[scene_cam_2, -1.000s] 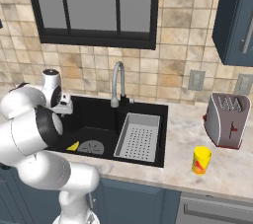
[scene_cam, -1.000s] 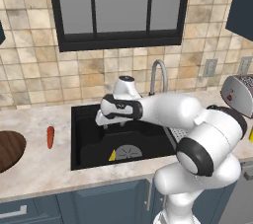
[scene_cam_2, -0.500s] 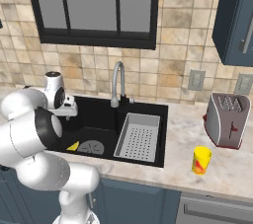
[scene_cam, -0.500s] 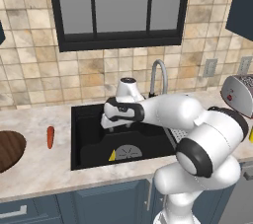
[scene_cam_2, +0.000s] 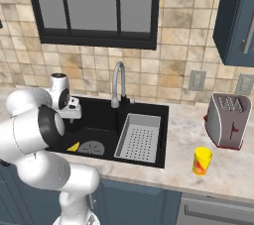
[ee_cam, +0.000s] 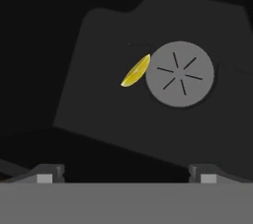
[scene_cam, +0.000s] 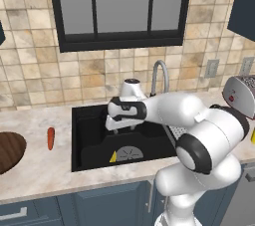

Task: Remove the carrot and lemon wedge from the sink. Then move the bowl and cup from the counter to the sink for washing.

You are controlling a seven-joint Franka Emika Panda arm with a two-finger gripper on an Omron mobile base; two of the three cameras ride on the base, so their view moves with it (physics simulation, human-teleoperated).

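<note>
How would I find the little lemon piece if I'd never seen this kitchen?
Look into the black sink under the window. On its floor is a round grey drain, and the lemon wedge lies right at its edge. It is the one bright yellow thing down there.

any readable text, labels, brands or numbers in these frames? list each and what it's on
None: no readable words, brands or numbers.
toaster: a small red mark on its front, too small to read as a sign.
cup: a reddish patch, no lettering.
carrot, lemon wedge, sink: plain.
</note>
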